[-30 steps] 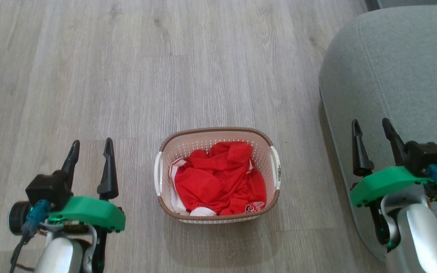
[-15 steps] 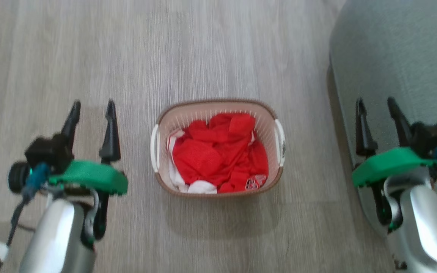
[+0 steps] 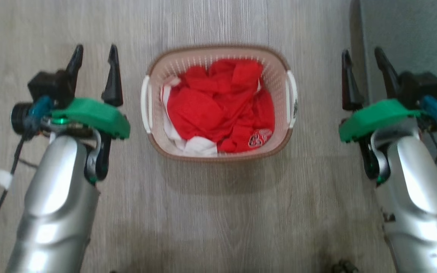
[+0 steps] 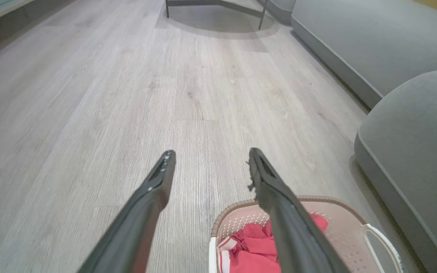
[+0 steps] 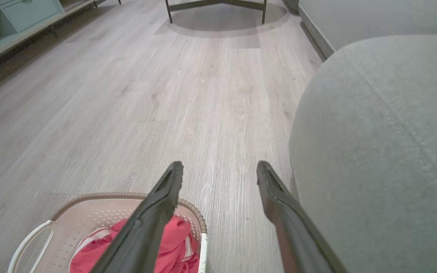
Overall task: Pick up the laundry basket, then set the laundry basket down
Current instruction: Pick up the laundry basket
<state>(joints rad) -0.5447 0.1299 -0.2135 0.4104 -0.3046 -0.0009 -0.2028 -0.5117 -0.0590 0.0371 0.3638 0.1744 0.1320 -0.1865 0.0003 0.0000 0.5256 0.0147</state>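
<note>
**Flanking the basket for a level lift**

The laundry basket (image 3: pixel 218 157) sits on the wood floor (image 3: pixel 218 220), squarely between my hands. My left hand (image 3: pixel 95 50) and right hand (image 3: pixel 362 53) hang open and empty, one outside each white handle (image 3: pixel 145 102), so I can grip both sides evenly.

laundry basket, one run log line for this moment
phase: pre-grasp | laundry basket: on floor, ungrasped | left gripper: jaws open, left of basket, apart | right gripper: jaws open, right of basket, apart

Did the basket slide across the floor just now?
No. The laundry basket keeps the same gap to the grey sofa; the whole view shifted, so the camera moved.
</note>
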